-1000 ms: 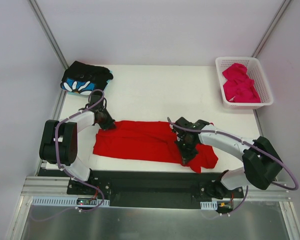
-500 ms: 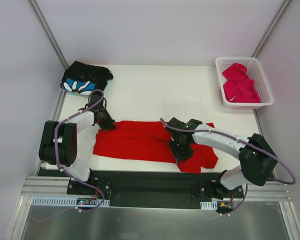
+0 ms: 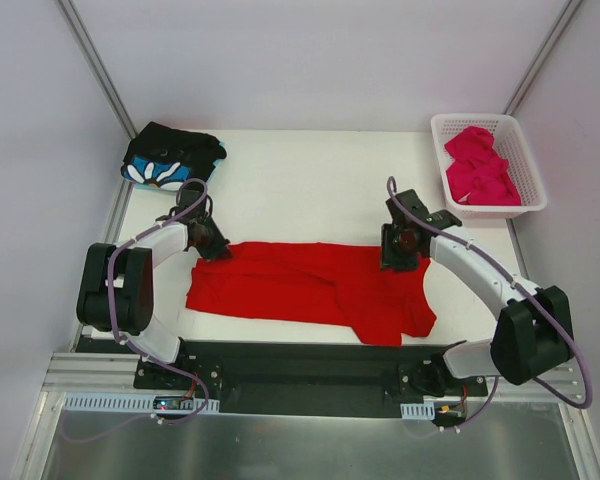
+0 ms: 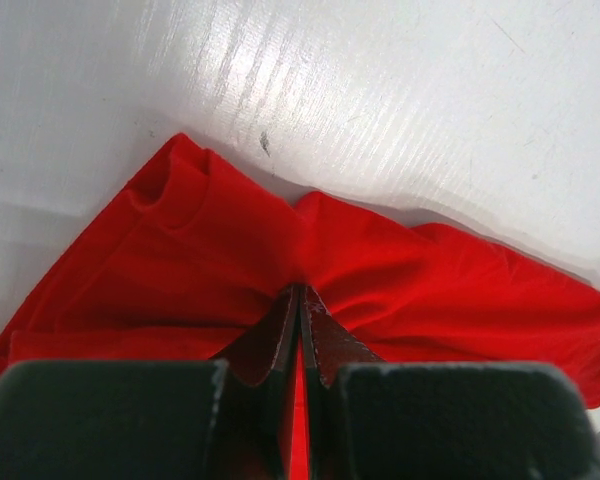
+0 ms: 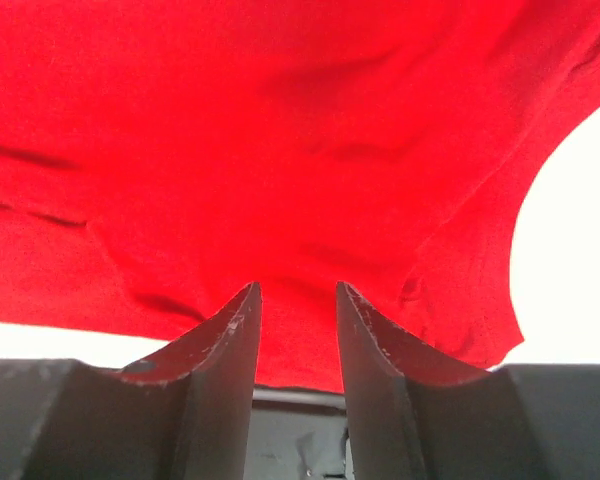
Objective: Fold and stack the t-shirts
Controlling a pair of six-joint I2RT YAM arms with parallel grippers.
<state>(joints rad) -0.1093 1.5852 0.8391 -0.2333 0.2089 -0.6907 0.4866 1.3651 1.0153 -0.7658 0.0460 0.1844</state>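
The red t-shirt (image 3: 305, 285) lay spread in a long band across the near half of the white table (image 3: 310, 185), flattened widthways but rumpled, with a flap of cloth bunched at its near right corner. My left gripper (image 3: 209, 241) sat at the shirt's far left corner, its fingers pinched together on a tuck of the red fabric, which I judged was there to anchor that end while the other side got straightened. My right gripper (image 3: 401, 249) stood at the far right edge of the shirt, its fingers parted by a narrow gap and holding nothing, pointed down at the cloth as if lined up to take hold of that edge. The black t-shirt with the flower print (image 3: 170, 158) sat folded in the far left corner, well apart from the work, where I took the stack to belong. The magenta-pink t-shirt (image 3: 480, 165) lay crumpled in the white lattice basket (image 3: 439, 126) at the far right, not yet dealt with. The tabletop was smooth, matt white and slightly glossy under the lights, boxed in by plain pale walls with slim metal posts in the far corners.
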